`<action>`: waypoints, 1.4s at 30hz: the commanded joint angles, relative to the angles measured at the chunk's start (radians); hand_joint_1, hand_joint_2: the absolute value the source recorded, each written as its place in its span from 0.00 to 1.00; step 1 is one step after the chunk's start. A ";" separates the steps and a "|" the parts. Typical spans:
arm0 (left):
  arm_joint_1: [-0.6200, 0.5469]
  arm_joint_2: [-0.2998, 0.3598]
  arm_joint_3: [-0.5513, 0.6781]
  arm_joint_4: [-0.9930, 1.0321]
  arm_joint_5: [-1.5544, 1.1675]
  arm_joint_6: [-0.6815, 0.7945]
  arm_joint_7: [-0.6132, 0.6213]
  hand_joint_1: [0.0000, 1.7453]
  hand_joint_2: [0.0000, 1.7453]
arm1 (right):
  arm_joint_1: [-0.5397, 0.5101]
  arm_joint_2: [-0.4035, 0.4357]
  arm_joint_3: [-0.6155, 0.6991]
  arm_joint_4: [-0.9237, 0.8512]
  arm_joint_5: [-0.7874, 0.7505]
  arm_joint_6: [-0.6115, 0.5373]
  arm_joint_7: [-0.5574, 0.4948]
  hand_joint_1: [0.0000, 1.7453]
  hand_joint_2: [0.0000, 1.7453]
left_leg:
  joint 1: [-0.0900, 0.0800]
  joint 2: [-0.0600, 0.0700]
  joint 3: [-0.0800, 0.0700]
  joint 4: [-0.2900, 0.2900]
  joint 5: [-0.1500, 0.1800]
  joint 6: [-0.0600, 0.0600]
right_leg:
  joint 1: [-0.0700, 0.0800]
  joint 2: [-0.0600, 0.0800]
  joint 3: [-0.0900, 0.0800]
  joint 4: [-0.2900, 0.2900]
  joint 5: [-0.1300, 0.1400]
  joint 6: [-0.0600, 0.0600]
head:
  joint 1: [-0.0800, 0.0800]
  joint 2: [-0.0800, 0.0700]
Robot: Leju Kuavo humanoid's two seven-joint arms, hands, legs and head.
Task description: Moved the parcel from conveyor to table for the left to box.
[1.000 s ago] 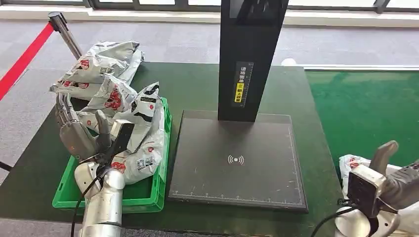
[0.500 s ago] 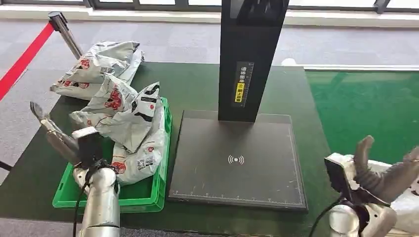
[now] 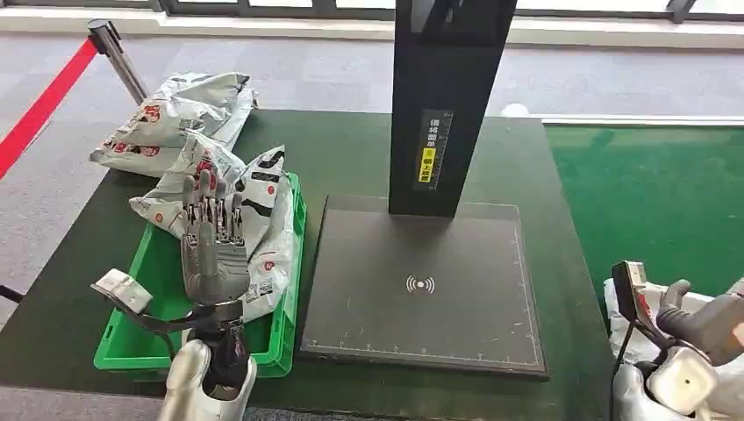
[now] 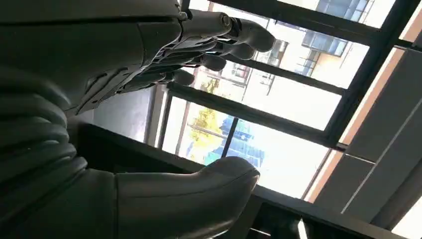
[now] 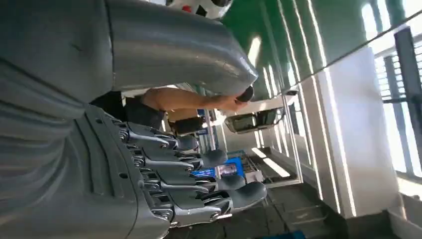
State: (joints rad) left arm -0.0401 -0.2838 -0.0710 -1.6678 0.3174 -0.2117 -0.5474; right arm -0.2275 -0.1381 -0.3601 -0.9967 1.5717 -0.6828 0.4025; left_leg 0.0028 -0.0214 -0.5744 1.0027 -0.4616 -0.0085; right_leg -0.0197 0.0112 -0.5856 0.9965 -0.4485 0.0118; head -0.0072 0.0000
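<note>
**Head view: right hand at the parcel on the belt, left hand idle above the bin**

Head view places everything around the black scanner plate (image 3: 421,285) at the middle of the dark green table (image 3: 351,153). To the plate's right lies the green conveyor (image 3: 649,193), and at its near end sits a white parcel (image 3: 625,289), close to the robot's right hand (image 3: 702,320). That hand's fingers are open and do not grip the parcel. To the plate's left stands a green bin (image 3: 285,338) heaped with bagged parcels (image 3: 254,219); more bags lie on the table beyond the bin. The left hand (image 3: 212,241) is raised above the bin, fingers straight and apart, holding nothing; the left wrist view agrees.

The main risk, as I judge it, is a weak hold: a soft, slippery bag could slide from the fingers during the lift and drop between conveyor and plate. A low carry might also drag it against the plate's edge or knock the black upright post (image 3: 447,105).
</note>
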 commanded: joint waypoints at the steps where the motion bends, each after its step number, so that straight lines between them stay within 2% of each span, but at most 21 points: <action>1: 0.011 0.047 -0.044 -0.004 0.010 -0.024 0.011 0.00 1.00 | -0.086 -0.048 0.007 0.221 -0.001 0.025 0.015 0.00 1.00 | 0.001 0.003 0.003 -0.001 0.000 -0.001 | 0.002 0.001 0.003 -0.002 0.001 -0.001 | 0.000 0.000; 3: 0.009 0.046 -0.043 -0.003 0.008 -0.035 0.015 0.00 1.00 | -0.100 -0.051 -0.019 0.255 -0.001 0.051 0.036 0.00 1.00 | 0.001 0.004 0.002 -0.001 0.000 -0.001 | 0.002 0.002 0.002 -0.002 0.001 -0.001 | 0.000 0.000; 6: 0.005 0.039 -0.032 0.010 0.102 -0.115 0.050 0.00 1.00 | -0.145 -0.006 -0.173 0.299 -0.036 0.083 -0.041 0.00 1.00 | 0.001 0.003 0.002 -0.001 0.001 -0.001 | 0.002 0.001 0.002 -0.001 0.001 -0.001 | 0.000 0.000; 8: 0.004 0.037 -0.029 0.012 0.113 -0.132 0.059 0.00 1.00 | -0.162 0.005 -0.237 0.329 -0.025 0.133 -0.037 0.00 1.00 | 0.001 0.004 0.002 -0.002 0.001 -0.001 | 0.002 0.001 0.002 -0.002 0.001 -0.001 | 0.000 0.000; 10: 0.004 0.036 -0.029 0.012 0.113 -0.133 0.059 0.00 1.00 | -0.162 0.005 -0.245 0.330 -0.017 0.139 -0.042 0.00 1.00 | 0.001 0.003 0.002 -0.001 0.001 -0.001 | 0.000 0.001 0.001 -0.001 0.000 -0.001 | 0.000 0.000; 12: -0.001 0.037 -0.032 0.019 0.128 -0.159 0.077 0.00 1.00 | -0.196 0.002 -0.333 0.400 -0.010 0.290 -0.053 0.00 1.00 | 0.002 0.003 0.002 -0.001 0.001 -0.001 | 0.000 0.001 0.002 -0.001 0.001 -0.001 | 0.000 0.000; 13: -0.003 0.036 -0.032 0.023 0.152 -0.173 0.090 0.00 1.00 | -0.205 -0.005 -0.355 0.430 -0.013 0.322 -0.055 0.00 1.00 | 0.002 0.004 0.002 -0.002 0.001 -0.001 | 0.001 0.001 0.002 -0.002 0.001 -0.001 | 0.000 0.000; 14: -0.005 0.035 -0.033 0.026 0.163 -0.183 0.097 0.00 1.00 | -0.215 -0.016 -0.370 0.470 -0.002 0.381 -0.042 0.00 1.00 | 0.001 0.002 0.002 -0.001 0.001 -0.001 | 0.000 0.000 0.002 -0.001 0.001 -0.001 | 0.000 0.000; 17: -0.007 0.030 -0.036 0.031 0.175 -0.198 0.105 0.00 1.00 | -0.214 -0.034 -0.392 0.525 -0.001 0.451 -0.026 0.00 1.00 | 0.002 0.002 0.002 -0.001 0.001 0.000 | 0.000 0.000 0.003 -0.002 0.000 -0.001 | 0.000 0.000; 21: -0.016 0.026 -0.043 0.042 0.176 -0.205 0.105 0.00 1.00 | -0.199 -0.041 -0.411 0.535 -0.007 0.472 -0.026 0.00 1.00 | 0.002 0.001 0.002 -0.001 0.001 0.000 | 0.000 -0.001 0.003 -0.002 0.000 -0.001 | 0.000 0.000; 22: -0.017 0.024 -0.042 0.043 0.183 -0.207 0.107 0.00 1.00 | -0.199 -0.041 -0.422 0.533 -0.005 0.480 -0.028 0.65 1.00 | 0.001 0.001 0.002 -0.001 0.001 0.000 | 0.000 0.000 0.002 -0.001 0.000 -0.001 | 0.000 0.000; 23: -0.018 0.024 -0.042 0.044 0.185 -0.208 0.107 0.00 1.00 | -0.199 -0.041 -0.433 0.533 -0.010 0.497 -0.037 1.00 1.00 | 0.002 0.001 0.002 -0.001 0.001 0.000 | 0.000 -0.001 0.003 -0.002 0.000 -0.001 | 0.000 0.000; 33: -0.019 0.027 -0.042 0.048 0.152 -0.182 0.105 0.00 1.00 | -0.200 -0.033 -0.454 0.514 -0.028 0.493 -0.086 1.00 1.00 | 0.002 0.003 0.002 -0.001 0.001 0.000 | 0.001 0.000 0.003 -0.003 0.001 -0.001 | 0.000 0.000; 36: -0.016 0.026 -0.037 0.045 0.152 -0.180 0.103 0.00 1.00 | -0.204 -0.017 -0.450 0.488 -0.029 0.445 -0.100 1.00 1.00 | 0.002 0.004 0.003 -0.001 0.001 0.000 | 0.001 0.001 0.003 -0.003 0.002 0.000 | 0.000 0.000; 38: -0.001 0.021 -0.028 0.024 0.152 -0.176 0.099 0.00 1.00 | -0.209 0.016 -0.450 0.424 -0.066 0.336 -0.182 1.00 1.00 | 0.002 0.006 0.002 0.000 0.001 0.000 | 0.000 0.004 0.002 -0.002 0.002 0.000 | 0.000 0.000; 42: 0.009 0.020 -0.025 0.008 0.151 -0.177 0.102 0.00 1.00 | -0.211 0.028 -0.439 0.396 -0.068 0.357 -0.176 1.00 1.00 | 0.002 0.007 0.002 0.000 0.000 -0.001 | 0.000 0.006 0.001 -0.001 0.002 0.000 | 0.000 0.000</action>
State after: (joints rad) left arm -0.0245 -0.2739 -0.0992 -1.6693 0.4707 -0.3952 -0.4463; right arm -0.4074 -0.1771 -0.7359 -0.5596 1.5156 -0.3185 0.2412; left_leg 0.0038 -0.0194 -0.5735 1.0036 -0.4611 -0.0084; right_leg -0.0205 0.0140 -0.5842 0.9965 -0.4473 0.0132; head -0.0076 0.0000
